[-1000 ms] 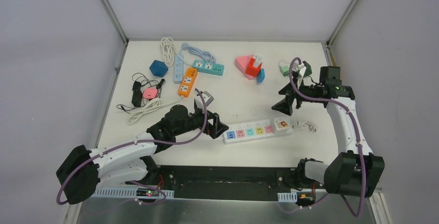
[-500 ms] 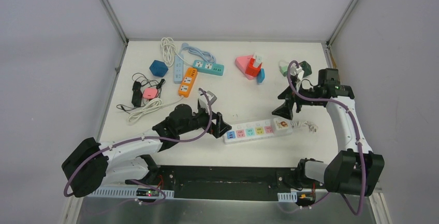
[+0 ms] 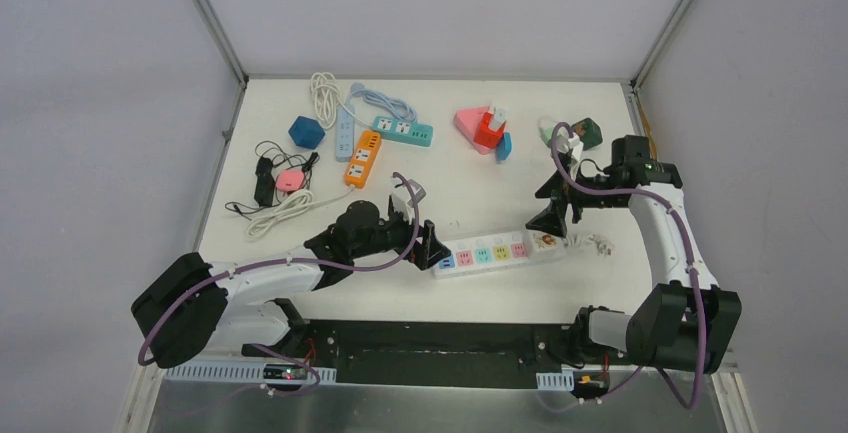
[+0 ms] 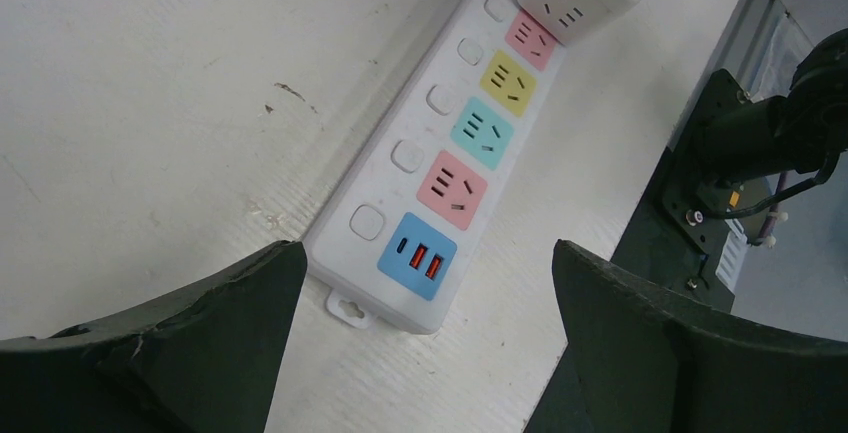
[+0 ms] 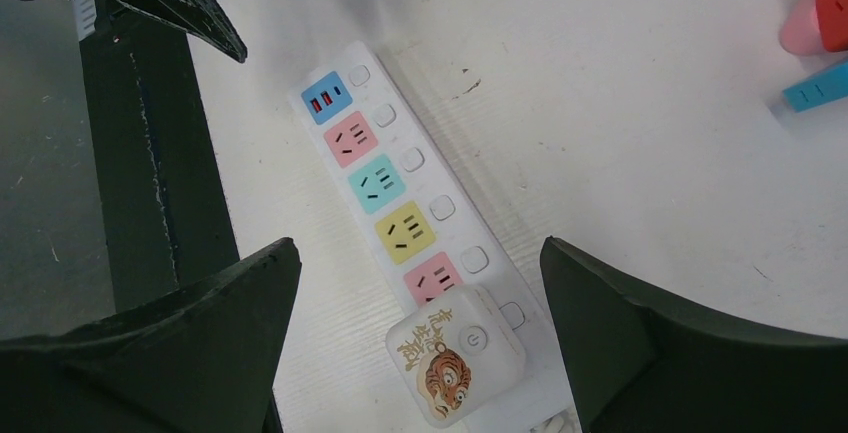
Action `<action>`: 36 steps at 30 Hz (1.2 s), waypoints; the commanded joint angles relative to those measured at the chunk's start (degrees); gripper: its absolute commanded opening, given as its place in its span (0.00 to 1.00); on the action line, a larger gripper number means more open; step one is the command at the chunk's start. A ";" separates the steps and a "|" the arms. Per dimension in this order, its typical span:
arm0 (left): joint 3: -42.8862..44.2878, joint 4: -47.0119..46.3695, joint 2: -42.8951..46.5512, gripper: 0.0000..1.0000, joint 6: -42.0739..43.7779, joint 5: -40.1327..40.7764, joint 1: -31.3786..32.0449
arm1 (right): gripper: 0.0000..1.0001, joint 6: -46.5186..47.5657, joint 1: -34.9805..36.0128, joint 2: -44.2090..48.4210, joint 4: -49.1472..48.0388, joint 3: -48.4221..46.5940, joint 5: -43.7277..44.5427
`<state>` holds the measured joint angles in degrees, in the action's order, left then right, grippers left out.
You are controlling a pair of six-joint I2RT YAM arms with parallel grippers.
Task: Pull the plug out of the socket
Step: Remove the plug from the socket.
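1. The left gripper (image 4: pixel 425 253) holds its jaws wide apart, and nothing is gripped between them. In the left wrist view its two dark fingers (image 4: pixel 180 343) stand on either side of the near end of the white power strip (image 4: pixel 450 143), the end with the blue USB field. The fingers do not touch the table.
2. The right gripper (image 5: pixel 418 248) also has its jaws wide and holds nothing. It hangs over the other end of the strip, and the plug shows between its fingers in the right wrist view.
3. The plug (image 5: pixel 455 358) is a white square adapter with a tiger picture and a power symbol on top. It sits in the last socket of the strip, just beside a pink socket, so it is not pulled off yet.
4. The strip lies flat on the white table (image 3: pixel 450 193). From the left gripper's end its fields go blue, pink, teal, yellow, pink, then the plug. A row of white buttons runs along one long side.
5. In the top view the strip lies near the front middle of the table, with one gripper at each end. A short white cord (image 3: pixel 595 243) comes out at the plug's end.
6. Farther back lie an orange strip (image 3: pixel 362 158), a teal strip (image 3: pixel 403 131), a blue cube (image 3: pixel 306 132) and a red adapter (image 3: pixel 489 130), all well apart from the grippers.
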<state>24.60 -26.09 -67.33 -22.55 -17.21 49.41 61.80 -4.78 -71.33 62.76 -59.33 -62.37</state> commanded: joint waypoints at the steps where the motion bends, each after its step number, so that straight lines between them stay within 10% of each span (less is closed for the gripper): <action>1: 1.69 -3.55 -0.55 0.97 -0.65 -2.15 -0.45 | 0.94 4.73 0.03 -0.02 1.61 -1.40 -1.47; 11: 1.33 -5.23 -1.14 0.97 -0.13 -3.52 -0.51 | 0.98 13.77 0.03 -2.11 8.25 -3.36 3.58; 20: 0.19 -3.86 1.72 0.97 1.00 -3.08 -0.45 | 1.00 50.09 0.50 -9.61 26.52 -5.88 11.97; 36: -1.57 -4.37 3.26 0.97 1.36 -2.52 -0.49 | 1.00 36.03 7.97 -9.29 7.66 1.01 21.64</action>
<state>23.44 -27.90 -65.12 -22.50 -19.64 49.41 99.39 1.80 -83.29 74.98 -60.29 -43.20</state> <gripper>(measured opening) 0.973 0.996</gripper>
